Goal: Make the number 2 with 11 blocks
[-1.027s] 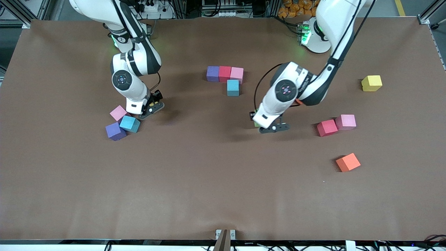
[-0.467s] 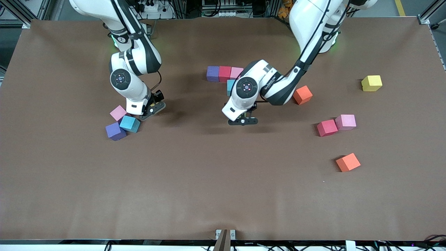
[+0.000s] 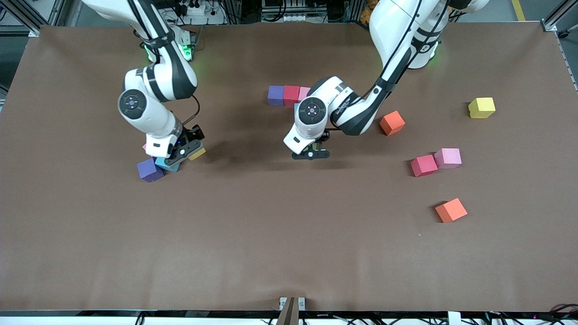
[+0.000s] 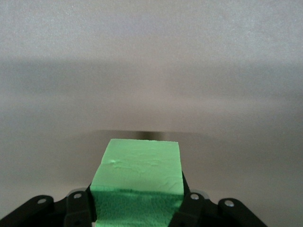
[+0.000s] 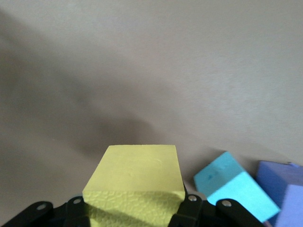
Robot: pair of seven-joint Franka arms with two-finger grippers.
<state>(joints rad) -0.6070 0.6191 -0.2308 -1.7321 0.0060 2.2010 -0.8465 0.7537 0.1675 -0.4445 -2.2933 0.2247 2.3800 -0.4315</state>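
We see the right gripper (image 3: 184, 152) pinching a yellow block (image 5: 135, 182) just above a blue block (image 3: 166, 165) and a purple block (image 3: 149, 169). The started number 2 (image 3: 290, 95) lies mid-table, its top row running lengthwise along the table. Beside it, the left gripper (image 3: 311, 151) pinches a green block (image 4: 139, 182) over bare table (image 3: 289, 234).

A green block (image 4: 137, 177) sits level between the left gripper's (image 4: 137, 208) fingers. A yellow block (image 5: 135, 182) sits likewise in the right gripper (image 5: 135, 210), just above a tilted blue block (image 5: 234, 187) and a purple one (image 5: 284, 194).
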